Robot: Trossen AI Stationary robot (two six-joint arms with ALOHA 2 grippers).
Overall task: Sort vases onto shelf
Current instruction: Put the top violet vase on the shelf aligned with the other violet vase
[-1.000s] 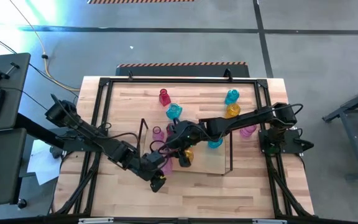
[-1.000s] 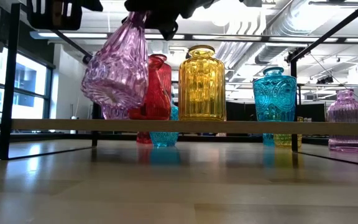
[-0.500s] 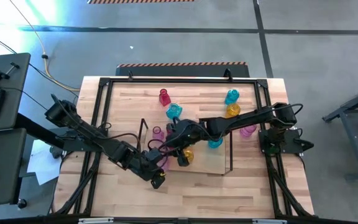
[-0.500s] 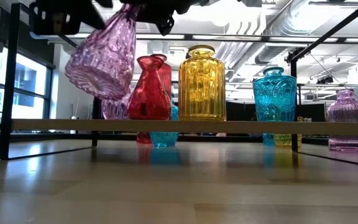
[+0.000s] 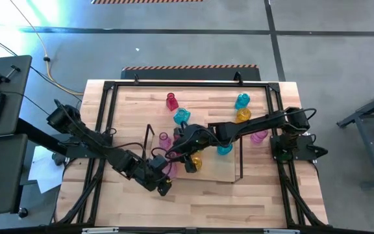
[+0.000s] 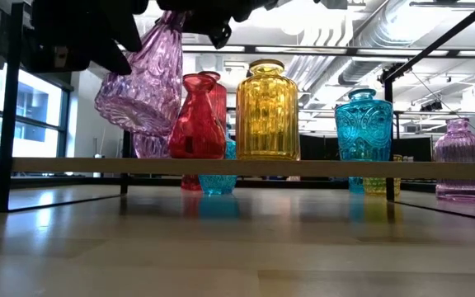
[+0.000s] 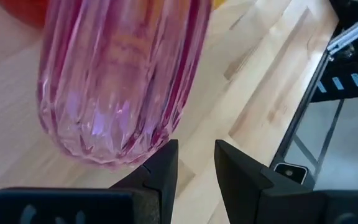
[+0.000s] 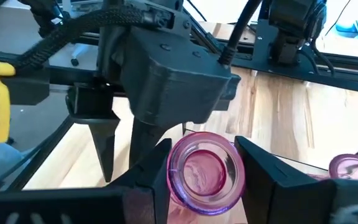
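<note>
The right gripper (image 8: 205, 163) gripped a pink vase (image 6: 143, 78) by its neck, one finger on each side of the open mouth, and held it tilted and clear above the shelf (image 6: 254, 167), its base swung out toward the shelf's left end frame (image 6: 7, 107). Just beyond that held vase the left gripper (image 7: 196, 163) hovered with its fingers (image 7: 163, 168) drawn near each other but a narrow gap between them, closed on nothing, the vase's ribbed body just ahead of the tips. Beside the gripped vase, standing on the shelf, were a red vase (image 6: 196, 122), a yellow vase (image 6: 267, 111) next along, and a cyan vase (image 6: 364, 125) farther off toward the right end. Well apart from both grippers, another pink vase (image 6: 462, 158) stood on the table (image 6: 237, 247) past the shelf's end
</note>
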